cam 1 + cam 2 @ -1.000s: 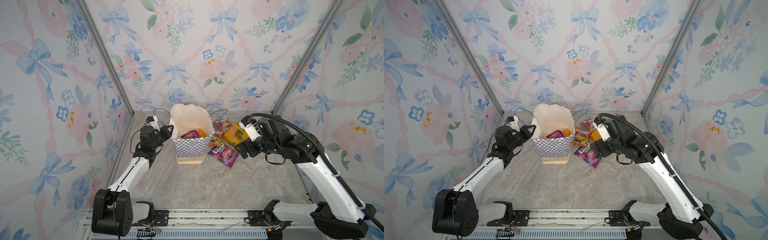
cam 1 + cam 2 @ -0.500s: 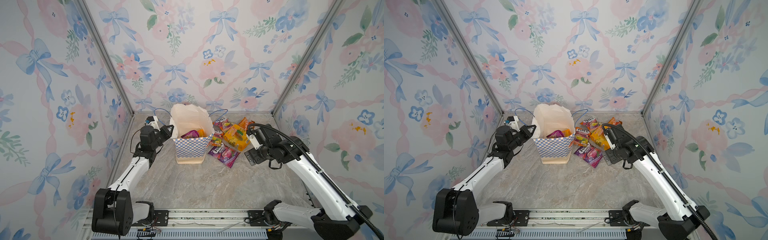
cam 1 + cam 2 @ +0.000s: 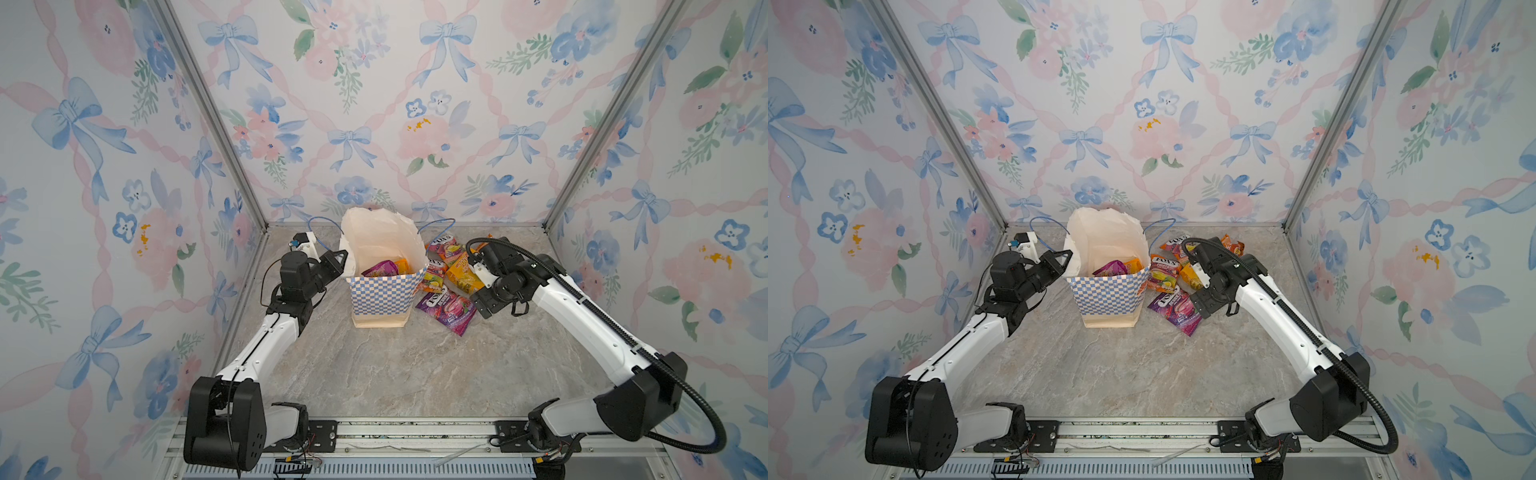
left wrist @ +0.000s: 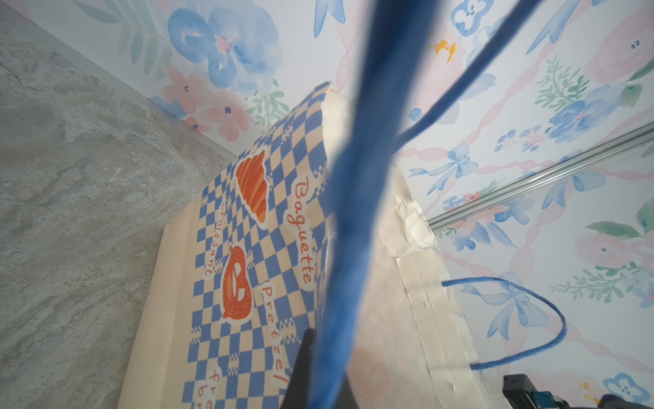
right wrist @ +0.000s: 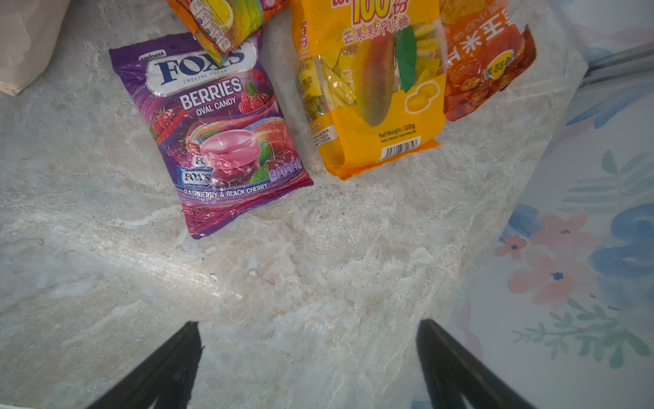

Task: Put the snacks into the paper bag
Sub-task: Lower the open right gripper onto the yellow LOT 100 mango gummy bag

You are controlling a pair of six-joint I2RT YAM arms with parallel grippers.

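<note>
The left tool (image 3: 340, 259) pinches the paper bag (image 3: 384, 291) at its rim; the right tool (image 5: 307, 327) hangs spread over the bench (image 5: 283, 283) near the purple packet (image 5: 212, 134).

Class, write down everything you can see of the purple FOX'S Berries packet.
The purple FOX'S Berries packet is a glossy, crinkled plastic pouch with a white logo panel, printed raspberries and a pink candy. It lies flat, face up, on the marble tabletop, right of the paper bag in a top view. An orange FOX'S packet overlaps its logo end. The open right hand is clear of it.
</note>
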